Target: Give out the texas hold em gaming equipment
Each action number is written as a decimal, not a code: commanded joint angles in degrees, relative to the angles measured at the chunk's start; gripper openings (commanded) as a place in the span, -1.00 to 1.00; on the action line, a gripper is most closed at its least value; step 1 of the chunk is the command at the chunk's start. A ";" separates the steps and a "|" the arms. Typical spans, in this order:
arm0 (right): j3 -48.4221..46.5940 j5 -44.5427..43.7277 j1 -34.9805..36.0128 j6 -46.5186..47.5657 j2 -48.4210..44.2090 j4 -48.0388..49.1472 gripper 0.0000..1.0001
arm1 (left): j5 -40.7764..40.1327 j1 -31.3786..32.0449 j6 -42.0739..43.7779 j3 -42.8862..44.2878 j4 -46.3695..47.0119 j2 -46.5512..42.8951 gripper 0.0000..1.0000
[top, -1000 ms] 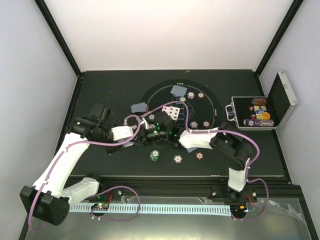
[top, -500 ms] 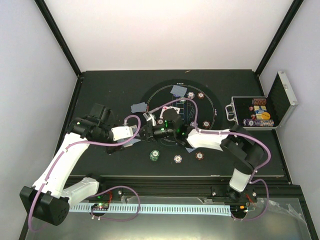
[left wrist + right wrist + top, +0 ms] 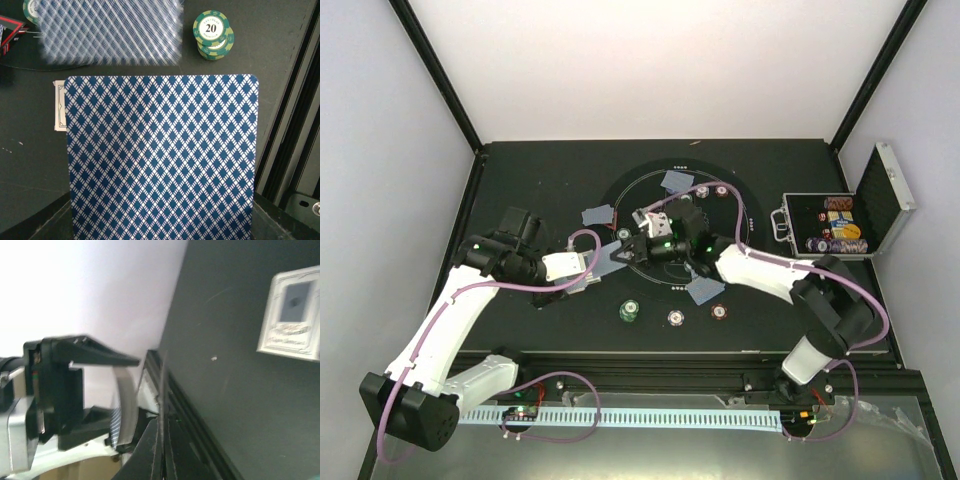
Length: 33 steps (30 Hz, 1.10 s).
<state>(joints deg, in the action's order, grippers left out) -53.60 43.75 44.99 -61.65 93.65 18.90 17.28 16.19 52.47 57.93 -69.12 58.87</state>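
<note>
My left gripper (image 3: pixel 582 274) is shut on a deck of playing cards (image 3: pixel 160 160); its blue diamond back fills the left wrist view and hides the fingers. My right gripper (image 3: pixel 162 432) is shut on one card (image 3: pixel 162 385), seen edge-on. In the top view that card (image 3: pixel 612 258) hangs between the two grippers, just off the deck. It shows blurred above the deck (image 3: pixel 110 32) in the left wrist view. More cards (image 3: pixel 676 181) (image 3: pixel 599 215) (image 3: pixel 705 290) lie face down on the mat. A green chip stack (image 3: pixel 630 312) (image 3: pixel 213 34) stands near the front.
The round black mat (image 3: pixel 745 215) carries single chips (image 3: pixel 722 190) (image 3: pixel 733 248); two more chips (image 3: pixel 676 318) (image 3: pixel 718 312) lie in front of it. The open silver case (image 3: pixel 830 225) with chips stands at the right. A white face-up card (image 3: pixel 292 320) lies on the table.
My right gripper has shut on a card at the deck and swung back toward the mat's centre with it. The left arm has held still with the deck.
</note>
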 commanded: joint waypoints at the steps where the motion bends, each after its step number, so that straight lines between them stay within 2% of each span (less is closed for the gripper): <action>1: -10.35 -4.41 -5.48 22.81 -2.38 -29.75 -0.98 | 0.26 -0.10 0.35 2.01 -0.35 -0.82 -0.97; 2: -14.11 -9.13 -6.35 28.84 -1.66 -37.93 -0.98 | 0.22 -0.10 0.31 2.01 -0.39 -0.80 -0.97; 4: -22.33 -24.82 -6.83 40.04 0.66 -51.45 -0.98 | 0.13 -0.10 0.26 1.88 -0.40 -0.91 -0.97; 6: -27.41 -38.92 -6.77 47.58 3.39 -57.33 -0.98 | 0.10 -0.10 0.19 1.68 -0.31 -0.90 -0.97; 11: -30.42 -65.40 -6.15 63.27 9.79 -55.38 -0.98 | 0.04 -0.10 -0.03 1.53 -0.23 -0.88 -0.97; 16: -28.39 -84.36 -4.60 75.78 16.31 -42.69 -0.98 | -0.47 -0.10 0.11 1.07 0.04 -0.77 -0.97; 20: -22.61 -91.92 -2.06 88.45 19.28 -26.60 -0.98 | -0.70 -0.10 0.18 0.95 0.26 -0.45 -0.97; 22: -21.74 -93.93 -1.51 92.07 21.10 -22.92 -0.98 | -0.96 -0.10 0.18 0.95 0.35 -0.37 -0.97; 28: -21.27 -92.14 -1.50 93.29 24.44 -22.29 -0.98 | -1.35 -0.10 0.35 1.04 0.37 -0.42 -0.97; 33: -23.20 -88.09 -1.22 89.03 26.36 -29.32 -0.95 | -1.63 -0.10 0.44 1.22 0.13 -0.80 -0.97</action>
<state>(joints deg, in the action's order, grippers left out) -75.09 -45.36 43.64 29.15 118.32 -7.44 16.43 16.19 52.47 57.93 -69.04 58.85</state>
